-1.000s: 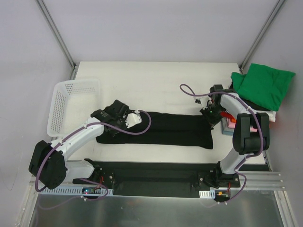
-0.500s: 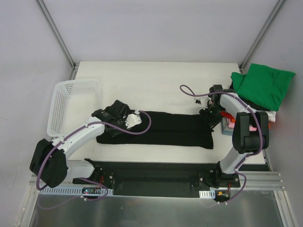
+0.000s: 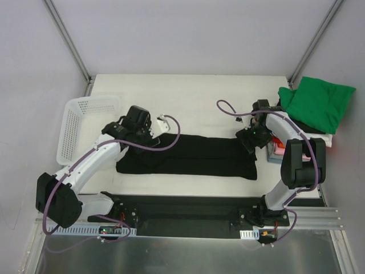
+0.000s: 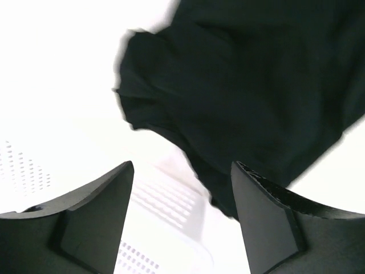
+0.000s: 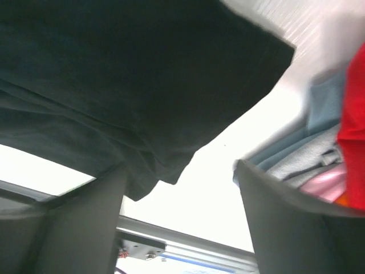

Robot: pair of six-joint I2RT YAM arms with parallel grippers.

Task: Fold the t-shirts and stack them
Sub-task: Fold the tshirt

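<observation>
A black t-shirt (image 3: 194,155) lies folded into a long strip across the table's middle. My left gripper (image 3: 141,138) hovers over its left end, open and holding nothing. In the left wrist view the left gripper (image 4: 182,166) has the black t-shirt (image 4: 245,85) ahead of its spread fingers. My right gripper (image 3: 249,141) stands open at the strip's right end. In the right wrist view the right gripper (image 5: 179,171) is empty, with the black t-shirt (image 5: 125,74) above it. A stack of folded t-shirts, a green one (image 3: 316,105) on top, sits at the right edge.
A white mesh basket (image 3: 91,103) stands at the left, just beyond the shirt's left end, and its wall (image 4: 171,200) shows between the left fingers. Red (image 5: 355,125) and pink (image 5: 325,185) layers of the stack lie close beside the right finger.
Both grippers have opened and let go of the black t-shirt. The left gripper has risen and moved toward the far side of the table. The right gripper has barely moved.
</observation>
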